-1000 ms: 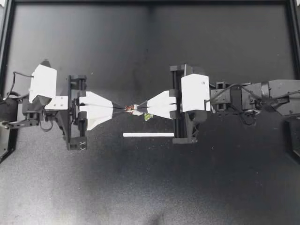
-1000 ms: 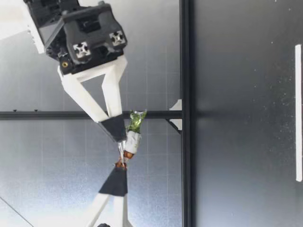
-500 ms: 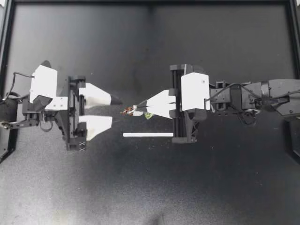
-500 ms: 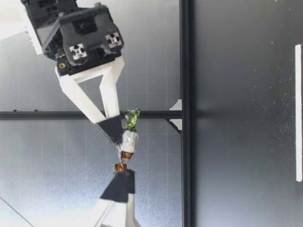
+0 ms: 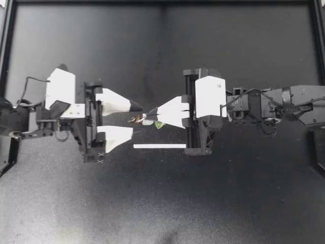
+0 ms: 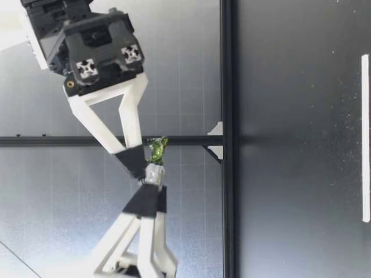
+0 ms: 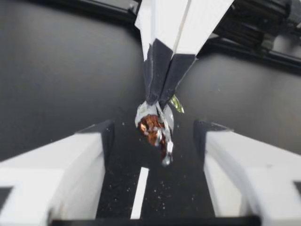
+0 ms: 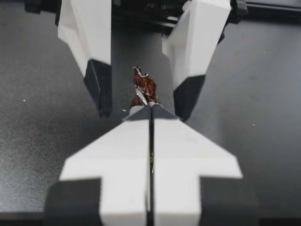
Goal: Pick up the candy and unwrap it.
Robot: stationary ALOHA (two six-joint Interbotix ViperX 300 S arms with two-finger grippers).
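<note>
The candy [image 5: 143, 121] hangs above the table with my right gripper [image 5: 150, 116] shut on its wrapper. Its brown end [image 7: 153, 128] is partly bared and sticks out from silver foil; a green twist [image 6: 156, 149] hangs on the other side. My left gripper [image 5: 137, 119] is open, and its two fingers stand either side of the candy's brown end without touching it. In the right wrist view the brown tip [image 8: 143, 87] pokes out past my shut right gripper [image 8: 150, 109], between the left gripper's dark pads [image 8: 99, 92]. The low view has both grippers meeting at the candy, well above the table.
A thin white strip [image 5: 160, 146] lies flat on the black table just in front of the grippers, also seen as the strip [image 6: 365, 139]. A black frame rail [image 5: 162, 2] borders the table at the back and sides.
My left gripper opened and let go of the candy's brown end, then moved toward the right arm so its open fingers now straddle that end. The right gripper kept hold.
</note>
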